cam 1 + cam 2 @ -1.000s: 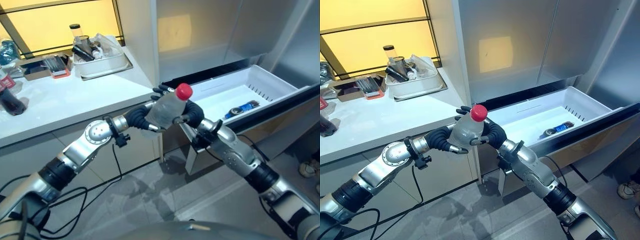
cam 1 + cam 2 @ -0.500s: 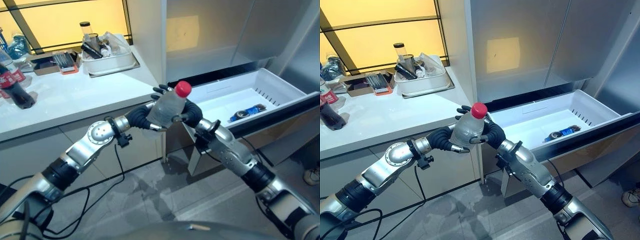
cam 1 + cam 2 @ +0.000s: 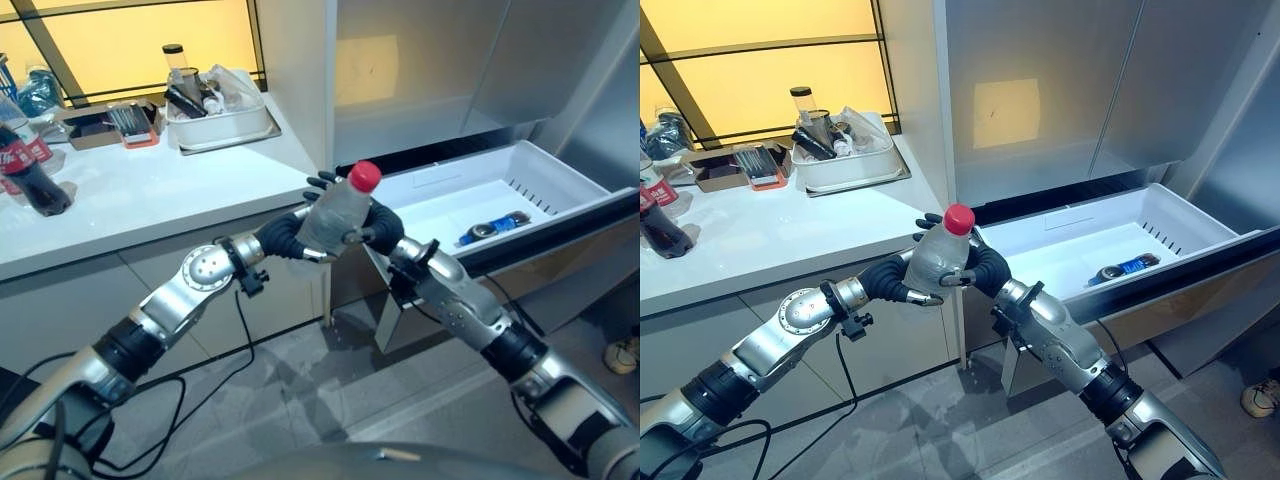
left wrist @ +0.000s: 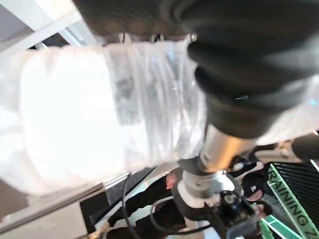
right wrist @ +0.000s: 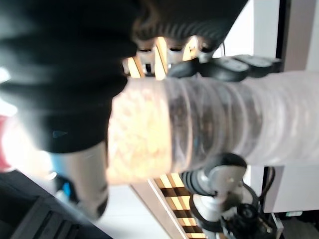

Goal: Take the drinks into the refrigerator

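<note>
The left eye view shows both hands round one clear bottle (image 3: 338, 213) with a red cap (image 3: 364, 177), held upright in the air in front of the counter's corner. The left hand (image 3: 290, 232) grips the body from the robot's left, its dark fingertips curling round the far side; the right hand (image 3: 383, 228) is closing on it from the right, thumb across the front. In the left wrist view the ribbed, translucent bottle (image 4: 119, 114) lies pressed against the dark cover, and the right wrist view shows the same body (image 5: 199, 124) with fingers around it.

As for progress, I judge the task partly done. The refrigerator drawer (image 3: 545, 170) already stands pulled open just beyond and to the right of the hands, and a blue-labelled bottle (image 3: 490, 226) lies on its side on the drawer's white floor. The held bottle has not yet reached the drawer; it has yet to be carried over the rim and set down, probably by the right hand alone once the left lets go.

More drinks wait on the white counter (image 3: 130, 200): a dark cola bottle (image 3: 28, 172) stands near its left end. Further back a white tub (image 3: 225, 124) holds a jumble of jars and bags that I cannot make out individually.
</note>
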Motion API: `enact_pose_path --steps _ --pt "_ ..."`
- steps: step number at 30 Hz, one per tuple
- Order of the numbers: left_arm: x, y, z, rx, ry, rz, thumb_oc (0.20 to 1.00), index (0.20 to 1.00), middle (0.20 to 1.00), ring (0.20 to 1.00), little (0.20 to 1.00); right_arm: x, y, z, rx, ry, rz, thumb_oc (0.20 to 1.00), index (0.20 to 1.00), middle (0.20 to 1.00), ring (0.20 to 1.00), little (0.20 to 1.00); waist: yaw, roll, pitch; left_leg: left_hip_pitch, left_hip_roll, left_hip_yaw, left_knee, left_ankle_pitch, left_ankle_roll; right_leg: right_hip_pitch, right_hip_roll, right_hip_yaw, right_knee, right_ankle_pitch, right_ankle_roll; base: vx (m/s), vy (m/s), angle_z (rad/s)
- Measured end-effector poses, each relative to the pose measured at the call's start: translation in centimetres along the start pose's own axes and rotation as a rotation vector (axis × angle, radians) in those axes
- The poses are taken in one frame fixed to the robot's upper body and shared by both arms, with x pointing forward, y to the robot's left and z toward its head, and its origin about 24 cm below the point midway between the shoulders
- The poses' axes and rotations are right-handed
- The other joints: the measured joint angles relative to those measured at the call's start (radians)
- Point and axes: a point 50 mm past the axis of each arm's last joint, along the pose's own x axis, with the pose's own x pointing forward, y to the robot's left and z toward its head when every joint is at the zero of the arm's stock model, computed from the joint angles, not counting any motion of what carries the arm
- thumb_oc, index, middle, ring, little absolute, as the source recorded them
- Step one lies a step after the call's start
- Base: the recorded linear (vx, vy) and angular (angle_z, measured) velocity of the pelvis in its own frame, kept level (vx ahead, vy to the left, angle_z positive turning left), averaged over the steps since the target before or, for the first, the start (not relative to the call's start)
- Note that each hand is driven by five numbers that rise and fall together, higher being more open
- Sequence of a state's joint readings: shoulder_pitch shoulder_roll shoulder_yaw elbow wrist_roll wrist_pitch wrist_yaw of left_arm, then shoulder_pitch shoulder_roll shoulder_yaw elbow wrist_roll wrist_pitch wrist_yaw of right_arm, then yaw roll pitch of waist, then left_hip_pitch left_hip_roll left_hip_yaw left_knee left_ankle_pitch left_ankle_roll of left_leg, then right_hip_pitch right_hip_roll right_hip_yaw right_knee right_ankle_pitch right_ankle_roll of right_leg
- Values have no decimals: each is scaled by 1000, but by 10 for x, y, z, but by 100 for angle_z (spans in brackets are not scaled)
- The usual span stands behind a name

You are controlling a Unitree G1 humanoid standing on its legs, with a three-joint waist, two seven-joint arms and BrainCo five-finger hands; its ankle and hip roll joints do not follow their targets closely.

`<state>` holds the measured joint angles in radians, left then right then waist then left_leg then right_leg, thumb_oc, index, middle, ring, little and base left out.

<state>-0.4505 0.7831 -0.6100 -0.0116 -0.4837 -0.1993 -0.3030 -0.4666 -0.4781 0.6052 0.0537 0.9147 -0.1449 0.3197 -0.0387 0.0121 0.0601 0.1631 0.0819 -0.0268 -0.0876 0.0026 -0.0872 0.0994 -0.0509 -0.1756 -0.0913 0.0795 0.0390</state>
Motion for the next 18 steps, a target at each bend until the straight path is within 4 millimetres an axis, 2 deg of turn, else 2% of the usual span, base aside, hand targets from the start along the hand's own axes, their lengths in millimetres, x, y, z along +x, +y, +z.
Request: enact_pose_path --steps 18 --pt "5 -5 -4 -30 9 15 200 200 200 200 200 0 -5 -2 -6 14 -19 200 200 200 200 200 1 -4 -4 2 -1 9 0 0 0 -3 0 8 0 2 1 -2 0 -1"
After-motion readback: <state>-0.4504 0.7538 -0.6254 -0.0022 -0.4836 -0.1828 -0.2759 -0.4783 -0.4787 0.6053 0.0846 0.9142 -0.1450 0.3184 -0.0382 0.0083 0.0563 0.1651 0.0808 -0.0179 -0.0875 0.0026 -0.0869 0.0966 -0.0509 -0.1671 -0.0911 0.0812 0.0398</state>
